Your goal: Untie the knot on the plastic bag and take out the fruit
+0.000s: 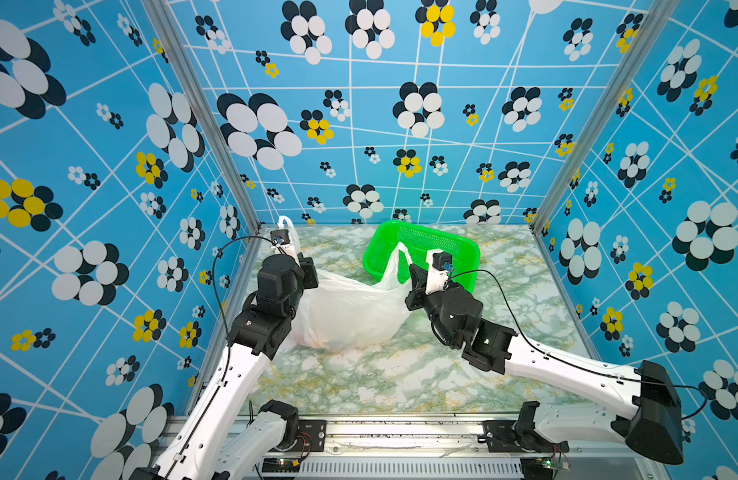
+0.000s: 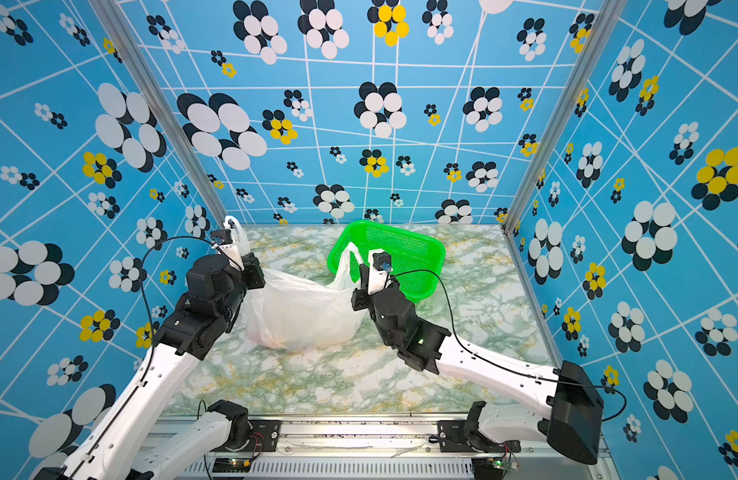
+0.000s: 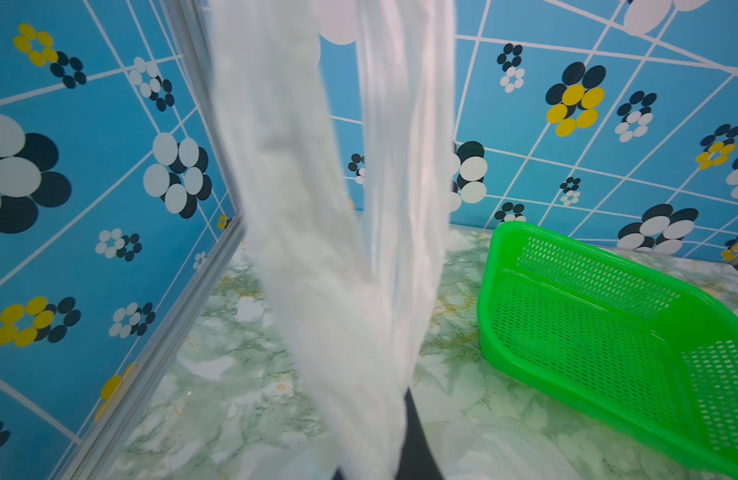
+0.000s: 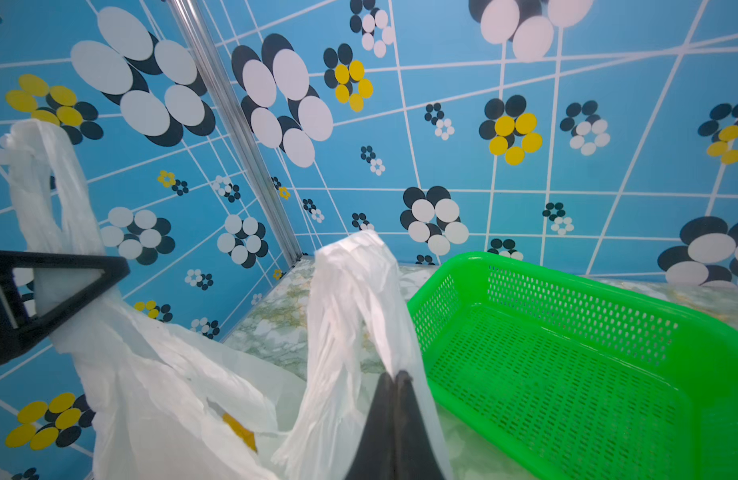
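Right wrist view: the plastic bag [image 4: 159, 395] slumps on the table [image 1: 400, 374] between my arms, fruit [image 4: 239, 431] glimpsed inside. My left gripper [image 4: 107, 273] pinches one handle [image 3: 317, 208], and my right gripper [image 4: 394, 382] pinches the other. Pulling apart too hard may tear the thin film or let it slip free.

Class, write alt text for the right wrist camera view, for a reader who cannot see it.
With shut fingers, the right gripper pinches one loop handle of a white plastic bag, while the left gripper holds the other handle up. A yellow-orange fruit shows inside; an empty green mesh basket sits alongside.
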Controlling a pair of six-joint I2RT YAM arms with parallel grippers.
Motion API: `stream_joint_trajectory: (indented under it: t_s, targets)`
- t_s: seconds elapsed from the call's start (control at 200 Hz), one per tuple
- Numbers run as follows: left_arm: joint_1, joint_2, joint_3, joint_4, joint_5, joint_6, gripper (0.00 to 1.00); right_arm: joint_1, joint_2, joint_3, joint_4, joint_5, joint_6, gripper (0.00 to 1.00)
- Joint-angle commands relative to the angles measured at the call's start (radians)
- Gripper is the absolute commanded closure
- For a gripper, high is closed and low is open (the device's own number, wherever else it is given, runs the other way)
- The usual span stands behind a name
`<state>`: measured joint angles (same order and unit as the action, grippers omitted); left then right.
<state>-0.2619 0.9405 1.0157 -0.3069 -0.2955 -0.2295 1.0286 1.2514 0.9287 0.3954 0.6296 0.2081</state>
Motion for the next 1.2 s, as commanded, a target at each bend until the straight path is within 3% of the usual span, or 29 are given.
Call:
stream_joint_trajectory:
  t_s: [0.0,0.125,0.325,0.5,0.56,0.63,0.705,0.815,0.955,1.04,1.199]
  targets:
    - [0.057,-0.016,-0.015,-0.018,0.036,-0.048,0.97,-0.002,0.018,0.011,0.140,-0.088,-0.098,1.00]
    - [0.099,-0.060,-0.085,-0.002,0.045,-0.084,0.96,-0.001,0.029,-0.082,0.244,-0.188,-0.079,1.00]
    - [0.129,-0.101,-0.176,0.001,0.004,-0.116,0.86,0.001,0.037,-0.298,0.515,-0.180,-0.046,1.00]
    - [0.130,-0.134,-0.163,-0.034,0.011,-0.119,0.71,0.000,0.009,-0.277,0.419,-0.183,-0.034,1.00]
    - [0.130,-0.156,-0.145,-0.051,0.039,-0.112,0.59,0.001,-0.021,-0.263,0.355,-0.196,-0.025,0.80]
    - [0.130,-0.181,-0.114,-0.081,0.087,-0.102,0.28,0.004,-0.065,-0.254,0.287,-0.213,-0.030,0.50]
    - [0.126,-0.213,-0.085,-0.105,0.137,-0.080,0.11,0.006,-0.130,-0.254,0.220,-0.215,-0.041,0.34]
    - [0.112,-0.261,-0.034,-0.156,0.140,-0.067,0.04,0.030,-0.238,-0.234,0.072,-0.257,-0.093,0.25]
    - [0.079,-0.288,0.049,-0.188,0.129,-0.017,0.00,0.112,-0.279,-0.070,-0.223,-0.296,-0.195,0.21]
    - [0.053,-0.247,0.158,-0.212,0.125,-0.007,0.01,0.179,-0.244,0.051,-0.354,-0.268,-0.259,0.17]
    - [0.041,-0.098,0.335,-0.111,0.190,0.006,0.01,0.232,-0.047,0.358,-0.557,-0.339,-0.361,0.13]
